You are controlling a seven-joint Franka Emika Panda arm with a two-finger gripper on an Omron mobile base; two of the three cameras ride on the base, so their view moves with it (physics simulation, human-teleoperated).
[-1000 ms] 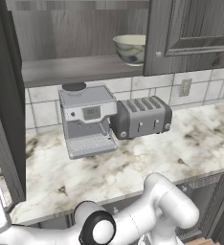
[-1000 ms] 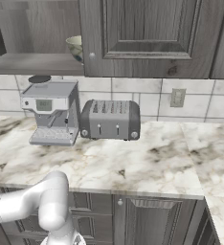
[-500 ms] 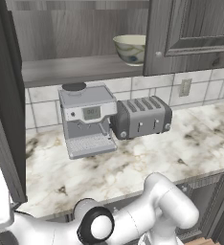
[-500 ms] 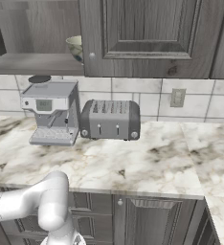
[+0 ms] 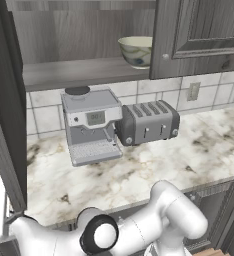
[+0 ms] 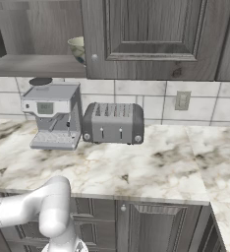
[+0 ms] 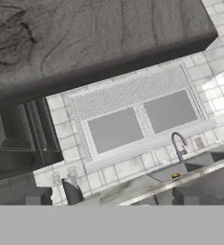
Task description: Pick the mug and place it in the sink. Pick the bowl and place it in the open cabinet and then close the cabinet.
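The bowl (image 5: 137, 51) already sits on the shelf inside the open cabinet (image 5: 84, 75), above the coffee machine (image 5: 90, 125) on the surface (image 5: 154, 165). Whether the claw is open or closed, I cannot tell. Far ahead of the claw appears the sink (image 7: 181, 168) with its faucet (image 7: 179, 146). I judge the door (image 5: 6, 105) must now be closed: push it near its free edge, slowly, in an arc.

Cream bowl (image 6: 77, 48) on the open cabinet (image 6: 136, 37) shelf, half hidden behind the closed door's edge. Below, on the marble counter (image 6: 151, 167): coffee machine (image 6: 52, 115) just beside a toaster (image 6: 113, 123). Wall outlet (image 6: 182, 100) on the tiles. White arm (image 6: 36, 209) bent low at left.
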